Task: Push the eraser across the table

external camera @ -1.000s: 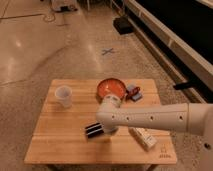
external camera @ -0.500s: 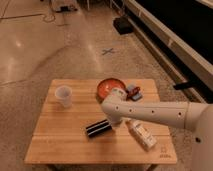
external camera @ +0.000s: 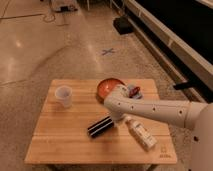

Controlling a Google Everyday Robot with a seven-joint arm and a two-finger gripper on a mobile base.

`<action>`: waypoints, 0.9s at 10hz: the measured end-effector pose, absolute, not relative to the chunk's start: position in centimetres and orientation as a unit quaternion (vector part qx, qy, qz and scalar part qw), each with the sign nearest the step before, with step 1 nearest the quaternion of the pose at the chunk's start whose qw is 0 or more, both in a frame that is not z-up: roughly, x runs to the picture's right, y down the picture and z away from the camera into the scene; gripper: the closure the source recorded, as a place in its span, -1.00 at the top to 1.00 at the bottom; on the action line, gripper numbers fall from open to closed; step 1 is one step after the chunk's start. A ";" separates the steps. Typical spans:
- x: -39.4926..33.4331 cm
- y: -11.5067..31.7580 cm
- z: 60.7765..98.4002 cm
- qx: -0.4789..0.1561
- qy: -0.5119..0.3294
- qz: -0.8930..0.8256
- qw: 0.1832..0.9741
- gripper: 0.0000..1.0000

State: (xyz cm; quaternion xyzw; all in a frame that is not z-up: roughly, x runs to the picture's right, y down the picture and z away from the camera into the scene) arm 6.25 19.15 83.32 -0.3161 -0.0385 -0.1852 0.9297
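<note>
The eraser (external camera: 100, 126), a flat black block with a pale stripe, lies diagonally near the middle of the light wooden table (external camera: 60, 142). My white arm reaches in from the right. My gripper (external camera: 116, 116) hangs at the arm's end, just right of the eraser's far end and close above the tabletop. I cannot tell whether it touches the eraser.
A white cup (external camera: 64, 96) stands at the back left. A red bowl (external camera: 106, 86) sits at the back middle, partly behind my arm. A small red-and-blue object (external camera: 134, 91) lies beside it. A white-and-brown carton (external camera: 141, 134) lies at the front right.
My gripper has moved right and back, off the eraser, which now shows in full. The eraser has turned a little, its right end swinging back.
</note>
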 end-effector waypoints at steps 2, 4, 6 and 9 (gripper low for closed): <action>6.7 18.7 83.8 -0.313 -0.025 -0.199 0.928 -0.95; 7.1 18.3 84.3 -0.310 -0.016 -0.208 0.928 -0.95; 7.9 17.6 84.6 -0.306 -0.008 -0.210 0.928 -0.95; 8.3 16.9 85.2 -0.302 -0.003 -0.212 0.929 -0.95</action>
